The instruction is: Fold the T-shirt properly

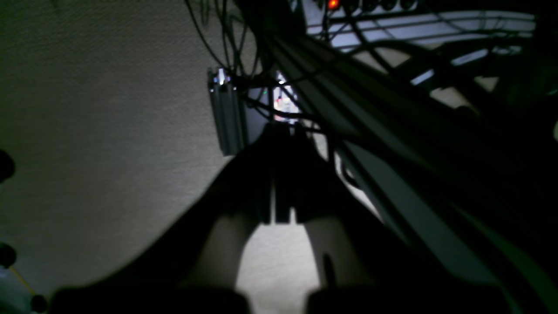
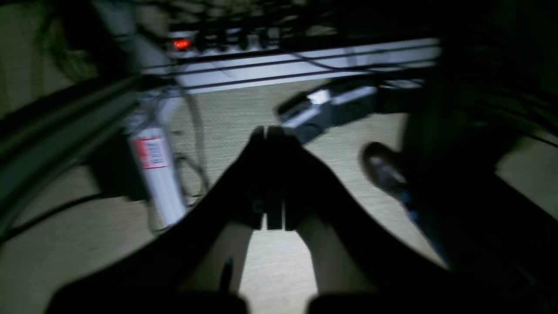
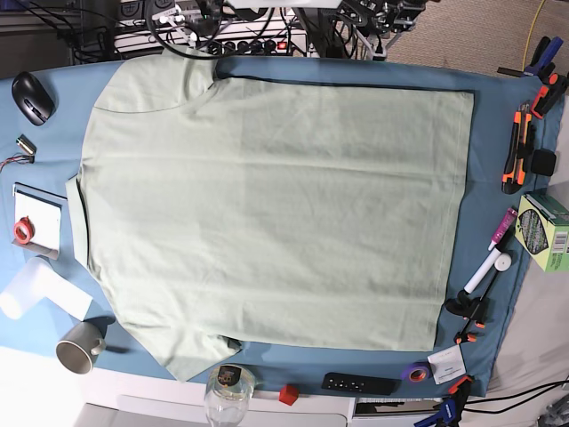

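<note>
The pale sage-green T-shirt (image 3: 276, 209) lies spread flat on the blue table cloth (image 3: 493, 133) in the base view. Its collar edge is at the left, its sleeves at the top left and bottom left, and its hem at the right. No placket or logo shows. Both arms appear at the top edge of the base view. In the left wrist view my left gripper (image 1: 282, 128) is shut and empty, pointing at beige floor. In the right wrist view my right gripper (image 2: 266, 131) is shut and empty, also over floor. The shirt shows in neither wrist view.
Around the shirt lie a mouse (image 3: 32, 96), a mug (image 3: 78, 345), a glass jar (image 3: 229, 391), a red cube (image 3: 286, 395), a black remote (image 3: 359, 384), a marker (image 3: 492, 267), a green box (image 3: 544, 233) and an orange knife (image 3: 517, 147). Aluminium frame (image 1: 226, 113), cables and a shoe (image 2: 383, 170) show by the grippers.
</note>
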You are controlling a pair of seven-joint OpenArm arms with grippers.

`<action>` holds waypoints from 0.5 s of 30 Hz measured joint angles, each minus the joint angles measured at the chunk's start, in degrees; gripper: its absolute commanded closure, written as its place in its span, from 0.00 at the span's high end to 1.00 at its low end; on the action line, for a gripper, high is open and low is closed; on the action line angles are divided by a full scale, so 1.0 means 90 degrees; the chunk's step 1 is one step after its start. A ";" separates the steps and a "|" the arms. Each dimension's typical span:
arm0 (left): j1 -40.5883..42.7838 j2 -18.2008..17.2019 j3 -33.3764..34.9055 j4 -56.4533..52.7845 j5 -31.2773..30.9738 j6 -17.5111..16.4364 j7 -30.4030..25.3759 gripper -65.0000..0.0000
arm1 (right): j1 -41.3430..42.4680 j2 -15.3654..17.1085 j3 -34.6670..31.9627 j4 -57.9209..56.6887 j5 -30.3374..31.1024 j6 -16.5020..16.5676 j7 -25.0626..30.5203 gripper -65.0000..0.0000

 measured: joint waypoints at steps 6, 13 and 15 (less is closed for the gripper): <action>0.0833 -0.0143 -0.0112 0.1010 0.0010 -0.0092 0.0192 0.00 | -0.0801 0.0015 0.0000 0.0962 0.0000 -0.0007 0.0022 0.00; 0.1868 -0.0639 -0.0112 0.2878 0.0204 -0.0092 0.0483 0.00 | -0.1722 0.0175 -0.0005 0.2319 -0.0019 0.0005 0.0022 0.00; 0.2222 -0.0835 -0.0112 0.3453 0.0379 -0.0032 0.0527 0.00 | -0.2013 0.0272 -0.0005 0.2698 -0.0024 -0.0007 0.0000 0.00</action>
